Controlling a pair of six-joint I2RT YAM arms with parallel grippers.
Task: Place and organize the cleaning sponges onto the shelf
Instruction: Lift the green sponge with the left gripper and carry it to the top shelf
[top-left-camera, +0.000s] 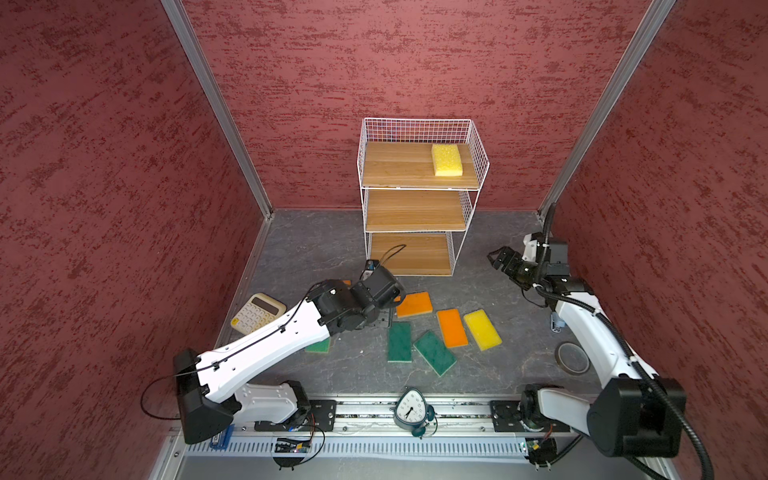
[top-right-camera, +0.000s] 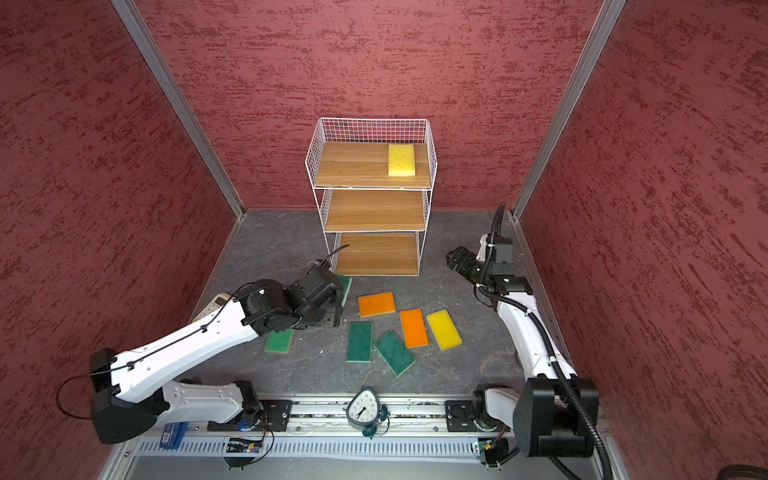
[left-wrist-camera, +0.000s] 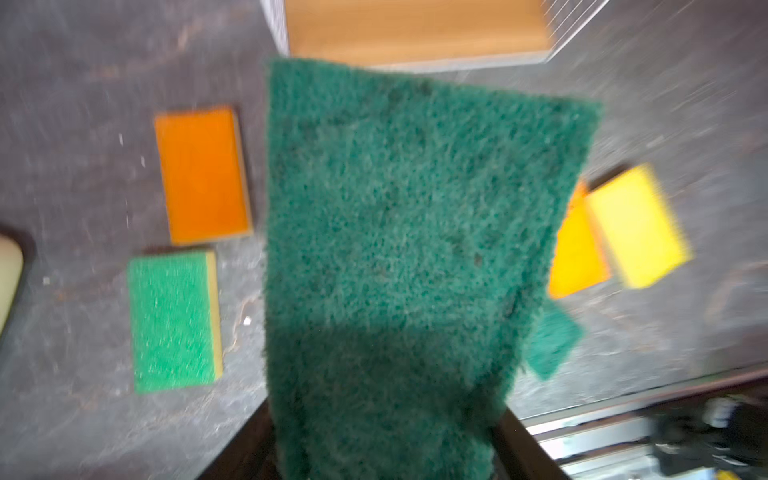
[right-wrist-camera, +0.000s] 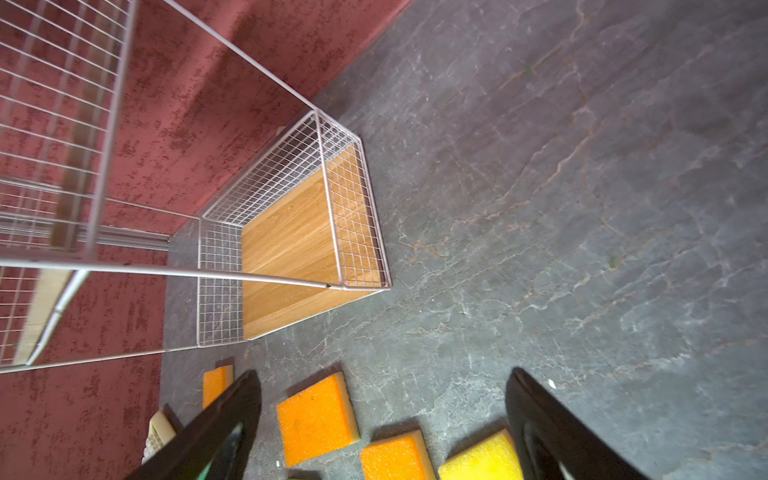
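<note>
The left gripper (left-wrist-camera: 386, 415) is closed on a dark green sponge (left-wrist-camera: 415, 228) — it pinches one short end, and the rest of the pad juts out past the jaws, clear of the floor (top-left-camera: 316, 249). In a top view that sponge hangs just off the front left corner of the shelf (top-left-camera: 415, 210), near its bottom tier and on none of its boards. The right gripper (right-wrist-camera: 383, 376) hovers to the right of the shelf, also near the bottom tier, its jaws spread wide with nothing between them. A yellow sponge (top-left-camera: 446, 160) lies flat at the right end of the shelf's top tier. The others lie on the floor in front of the shelf. An orange sponge (top-left-camera: 414, 304) is nearest its front edge. Further out, a second orange sponge (top-left-camera: 452, 327) has a second yellow sponge (top-left-camera: 482, 329) just beside it. A straight green sponge (top-left-camera: 399, 341) and a slanted green sponge (top-left-camera: 434, 352) sit so close that I cannot tell whether they touch. To the shelf's front left, partly under the left arm, lie a light green sponge (left-wrist-camera: 172, 322) and a third orange sponge (left-wrist-camera: 201, 174) — just apart in the left wrist view. A calculator (top-left-camera: 257, 311) lies further left of them, and a clock (top-left-camera: 411, 409) stands well in front of the shelf.
</note>
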